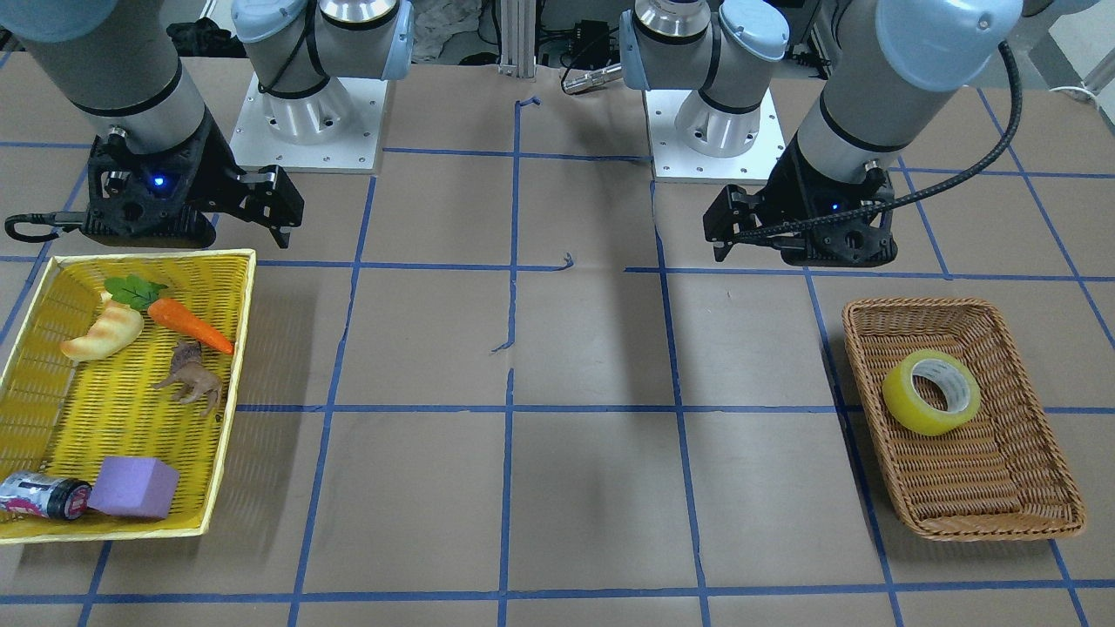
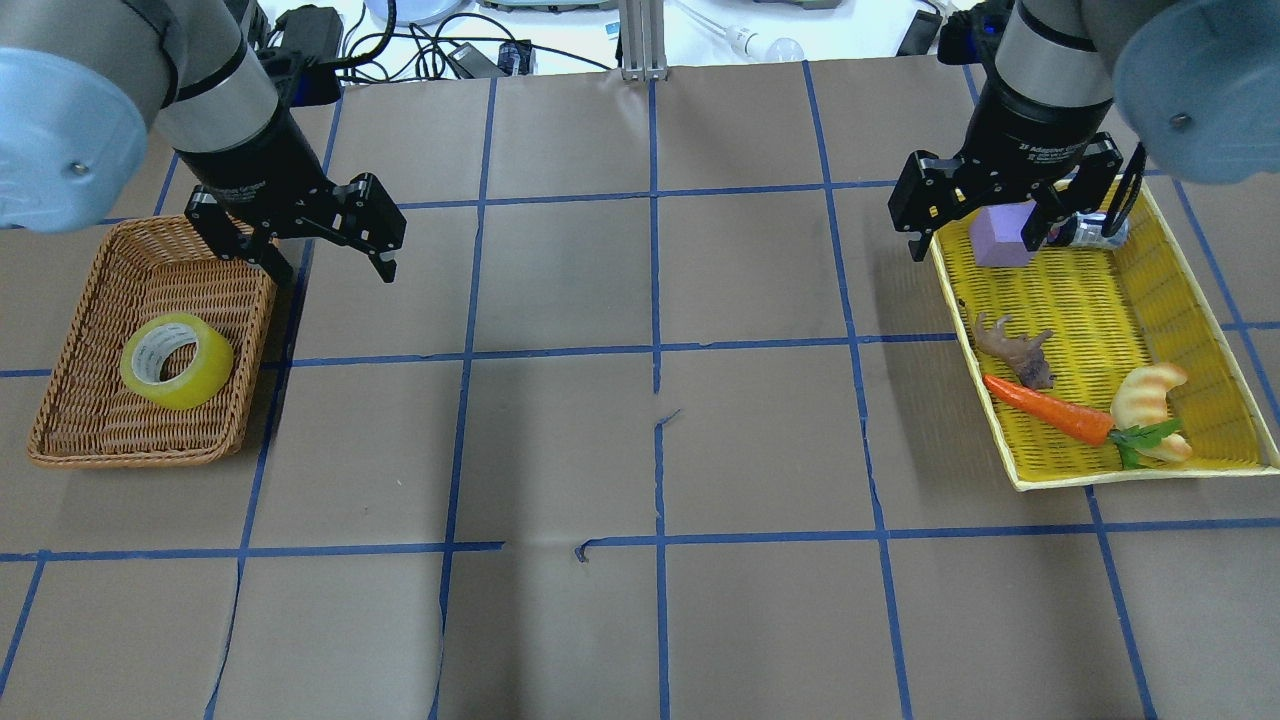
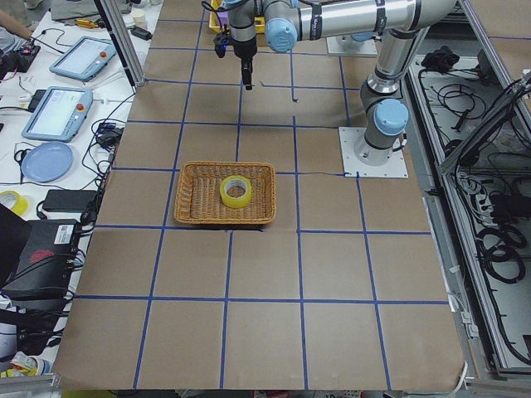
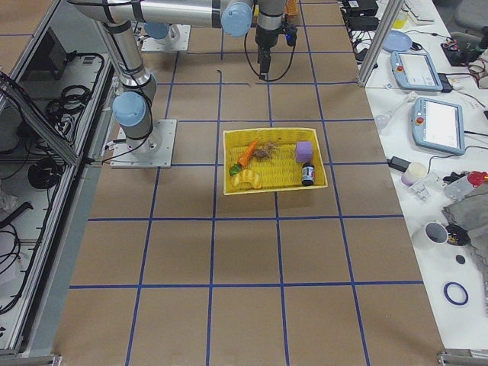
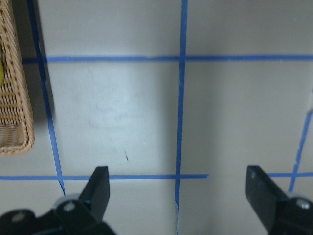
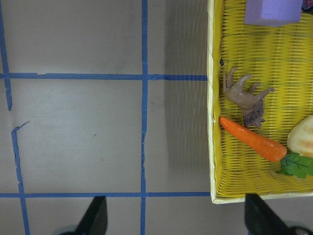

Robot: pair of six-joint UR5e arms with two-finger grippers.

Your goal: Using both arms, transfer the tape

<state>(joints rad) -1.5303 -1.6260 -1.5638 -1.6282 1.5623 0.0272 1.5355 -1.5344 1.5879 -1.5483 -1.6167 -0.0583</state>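
So — tape (image 2: 177, 360): lies tilted inside the brown wicker basket (image 2: 130, 458) at the worktop's (image 2: 560, 430) left end, apart from both arms.
Left gripper (image 2: 335, 270): fingers spread, holding nothing, over bare table to the right of the wicker basket.
Right gripper (image 2: 972, 245): fingers spread, holding nothing — over bare table just left of the yellow basket.

Two baskets are sitting on the worktop (image 1: 575, 488), a wicker basket (image 1: 936, 302) and a yellow basket (image 1: 113, 409), holding one each: tape roll (image 1: 910, 396), carrot (image 1: 192, 326), croissant (image 1: 103, 335), toy animal (image 1: 192, 376), block (image 1: 132, 488), bottle (image 1: 43, 495).
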